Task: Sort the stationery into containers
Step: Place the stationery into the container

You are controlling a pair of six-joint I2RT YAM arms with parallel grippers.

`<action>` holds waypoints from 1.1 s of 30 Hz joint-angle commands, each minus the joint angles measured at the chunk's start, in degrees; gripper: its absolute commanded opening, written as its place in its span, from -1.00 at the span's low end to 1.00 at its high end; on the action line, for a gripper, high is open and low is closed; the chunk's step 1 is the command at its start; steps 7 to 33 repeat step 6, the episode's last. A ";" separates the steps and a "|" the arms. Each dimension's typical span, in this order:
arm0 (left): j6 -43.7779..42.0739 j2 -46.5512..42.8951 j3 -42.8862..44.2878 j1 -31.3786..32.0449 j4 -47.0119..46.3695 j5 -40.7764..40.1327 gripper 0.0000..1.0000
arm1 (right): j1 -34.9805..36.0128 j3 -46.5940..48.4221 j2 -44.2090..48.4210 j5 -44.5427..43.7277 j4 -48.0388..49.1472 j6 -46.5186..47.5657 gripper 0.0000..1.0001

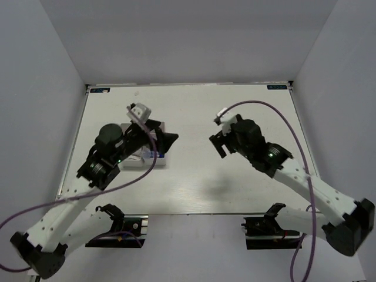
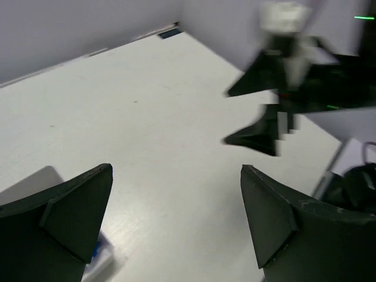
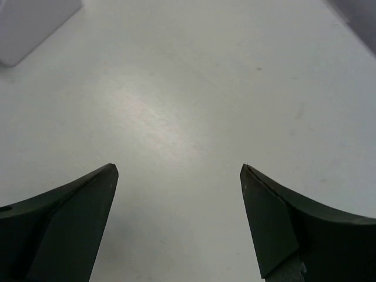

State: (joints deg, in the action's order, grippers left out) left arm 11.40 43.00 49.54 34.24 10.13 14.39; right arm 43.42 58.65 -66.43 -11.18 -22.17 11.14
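White translucent plastic bins (image 1: 135, 163), joined in a cluster, sit left of table centre, roughly 9 o'clock on the white tabletop (image 1: 194, 188). They are mostly hidden under the left arm. A blue bit (image 1: 150, 154) shows inside them, possibly a piece of the stationery; too small to tell. From the right wrist only a white bin corner (image 3: 29, 23) shows, at 11 o'clock.

Left gripper (image 1: 166, 130) (image 2: 176, 170) is over the bins' 2 o'clock edge, jaws spread wide, nothing between them, bare table below. A white-and-blue edge (image 2: 104, 254) peeks beside its left finger.

Right gripper (image 1: 216, 144) (image 3: 179, 167) is at 3 o'clock from the bins, well apart, released, jaws wide, holding nothing, only bare tabletop under it. The two grippers face each other across the gap.
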 commanded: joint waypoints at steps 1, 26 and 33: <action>-4.70 7.69 5.04 0.21 4.63 -7.62 1.00 | -0.09 -6.08 9.19 -15.97 13.45 2.73 0.81; -6.91 10.87 0.12 -0.49 -0.29 -7.01 1.00 | -0.44 -17.23 13.43 -14.31 19.94 3.27 0.81; -6.91 10.87 0.12 -0.49 -0.29 -7.01 1.00 | -0.44 -17.23 13.43 -14.31 19.94 3.27 0.81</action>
